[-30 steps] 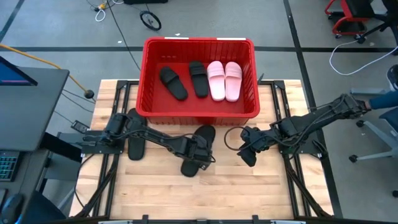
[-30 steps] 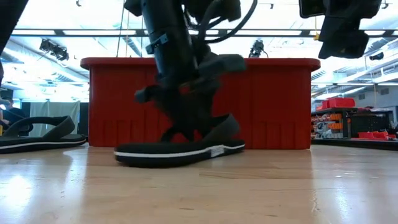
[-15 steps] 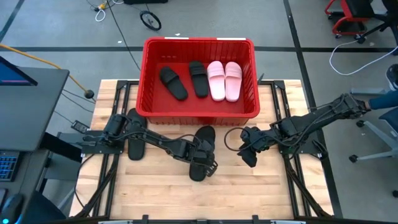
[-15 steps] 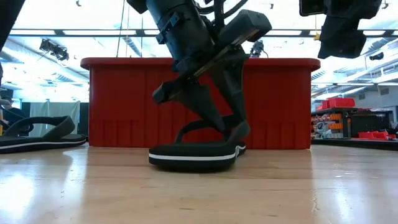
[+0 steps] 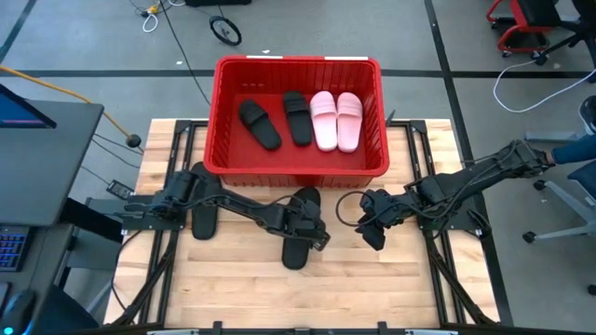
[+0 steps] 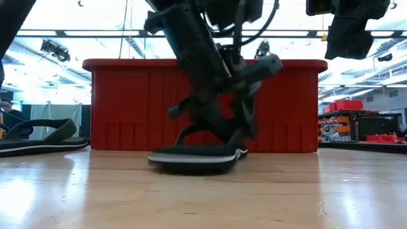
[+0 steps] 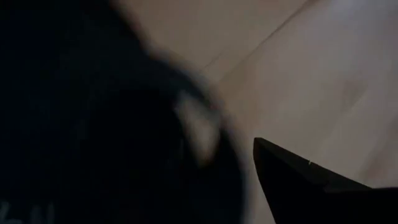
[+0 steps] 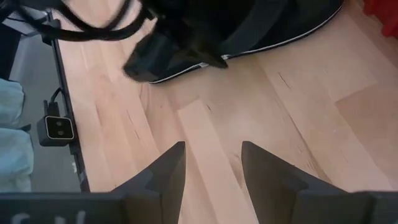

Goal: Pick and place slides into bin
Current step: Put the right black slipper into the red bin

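1. Left gripper (image 5: 310, 233) is down on the black slide (image 5: 300, 231) at table centre, just in front of the bin (image 5: 296, 170). Low view: fingers (image 6: 245, 121) straddle the strap; can't tell if you have a firm grip.
2. That slide (image 6: 194, 158) lies flat on the table (image 5: 372, 288), sole down, near the bin's front wall but not touching.
3. Right gripper (image 5: 371, 223) hangs above the table, right of centre, w/ jaws parted & nothing between them; right wrist view confirms a clear gap over bare wood.
4. Bin contents: two black slides (image 5: 260, 124) at left, pink pair (image 5: 335, 120) at right, side by side.
5. Another black slide (image 5: 203, 209) lies on the table's left side, partly under your left arm.
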Tool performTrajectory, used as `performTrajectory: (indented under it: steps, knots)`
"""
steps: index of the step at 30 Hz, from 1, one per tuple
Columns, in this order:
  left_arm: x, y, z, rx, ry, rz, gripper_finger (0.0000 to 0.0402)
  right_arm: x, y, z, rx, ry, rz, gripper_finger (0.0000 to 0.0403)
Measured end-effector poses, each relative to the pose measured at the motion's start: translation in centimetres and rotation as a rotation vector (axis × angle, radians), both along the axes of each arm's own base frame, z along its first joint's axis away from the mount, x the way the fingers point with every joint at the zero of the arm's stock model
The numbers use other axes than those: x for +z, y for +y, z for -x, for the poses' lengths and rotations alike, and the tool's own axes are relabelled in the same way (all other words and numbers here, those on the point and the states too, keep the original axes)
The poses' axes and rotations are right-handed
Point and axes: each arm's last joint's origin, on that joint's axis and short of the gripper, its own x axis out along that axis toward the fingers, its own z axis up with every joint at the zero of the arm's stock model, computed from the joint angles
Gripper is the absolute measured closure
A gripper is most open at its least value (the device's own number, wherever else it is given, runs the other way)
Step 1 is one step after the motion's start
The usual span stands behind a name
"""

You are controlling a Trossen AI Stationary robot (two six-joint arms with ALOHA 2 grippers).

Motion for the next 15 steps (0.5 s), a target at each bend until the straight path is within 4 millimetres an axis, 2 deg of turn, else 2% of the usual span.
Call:
performTrajectory:
  steps: [5,9,13,15]
  knots:
    - [-0.9,0.2,0.2,0.063,0.037,0.022,0.0231,0.0,0.0,0.0,-0.004,0.0,-0.004,0.0241]
    - [-0.6,-0.2,0.5,0.046,0.048,0.026,0.0293,0.0,0.0,0.0,-0.004,0.001,-0.003,0.0241]
    - [0.8,-1.7,0.7,-0.03,0.007,0.118,0.0382,0.0,0.0,0.0,-0.001,-0.001,0.0,0.0241]
    - [2.4,-2.8,1.2,-0.086,-0.02,0.186,0.0388,0.0,0.0,0.0,-0.001,-0.002,-0.001,0.0241]
